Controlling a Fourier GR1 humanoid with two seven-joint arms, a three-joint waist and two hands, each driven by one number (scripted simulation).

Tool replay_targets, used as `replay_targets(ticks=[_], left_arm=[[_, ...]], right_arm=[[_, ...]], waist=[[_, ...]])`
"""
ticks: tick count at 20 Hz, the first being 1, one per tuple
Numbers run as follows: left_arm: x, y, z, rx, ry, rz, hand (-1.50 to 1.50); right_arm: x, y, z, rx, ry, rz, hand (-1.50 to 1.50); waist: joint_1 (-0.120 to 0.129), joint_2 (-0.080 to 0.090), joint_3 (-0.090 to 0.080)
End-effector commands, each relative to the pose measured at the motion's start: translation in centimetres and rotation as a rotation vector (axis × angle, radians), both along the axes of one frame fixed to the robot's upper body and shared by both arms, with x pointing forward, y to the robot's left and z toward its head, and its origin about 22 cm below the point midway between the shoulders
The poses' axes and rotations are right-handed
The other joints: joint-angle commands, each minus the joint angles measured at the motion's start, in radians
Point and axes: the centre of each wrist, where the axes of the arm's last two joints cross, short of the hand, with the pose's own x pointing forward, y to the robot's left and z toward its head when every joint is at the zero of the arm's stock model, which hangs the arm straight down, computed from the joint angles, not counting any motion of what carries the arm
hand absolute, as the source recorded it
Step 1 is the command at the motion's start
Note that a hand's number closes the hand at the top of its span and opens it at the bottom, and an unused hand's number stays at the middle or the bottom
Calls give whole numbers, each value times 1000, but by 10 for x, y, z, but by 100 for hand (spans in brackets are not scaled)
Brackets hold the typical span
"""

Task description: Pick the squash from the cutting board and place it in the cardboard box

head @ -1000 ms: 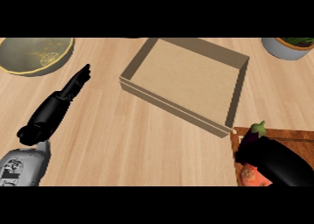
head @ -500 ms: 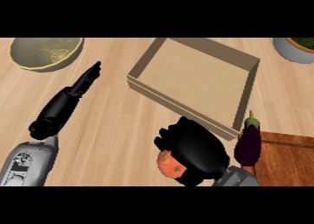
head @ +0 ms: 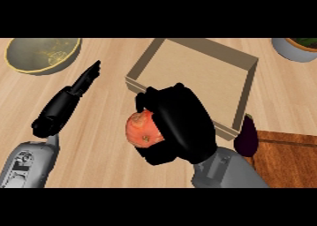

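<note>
Since half a second ago our right hand (head: 177, 126) has carried the squash (head: 143, 129) closer to the cardboard box (head: 193, 84), fingers curled round it at the near wall. We should lift it clear of that wall, centre it over the box floor, then lower and let go. Our left hand (head: 66, 103) rests open on the worktop (head: 102, 145).

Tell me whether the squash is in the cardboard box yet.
Not yet. The squash is held in the right robot hand, at the near edge of the cardboard box, whose visible floor is bare.
</note>
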Motion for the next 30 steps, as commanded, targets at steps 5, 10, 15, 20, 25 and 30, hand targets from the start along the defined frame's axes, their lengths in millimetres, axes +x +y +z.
replay_targets(ticks=[5,10,15,20,25,30], left_arm=[[-7,-5,-5,-12,9,6,0],[-17,18,-8,6,12,45,0],[-11,12,-15,-10,15,33,0],[-18,14,2,-4,0,27,0],[-5,13,-2,-13,-4,60,0],[-2,14,0,-12,12,52,0]], right_arm=[[54,33,64,222,49,-281,150],[111,31,90,201,73,-349,150],[149,22,85,-19,174,-358,150],[179,-14,53,-122,414,-366,150],[194,-35,39,-248,516,-313,150],[202,-37,27,-301,640,-236,-150]], waist=[[-11,2,1],[-41,1,1],[-50,6,1],[-43,3,2],[-64,5,2],[-57,6,2]])
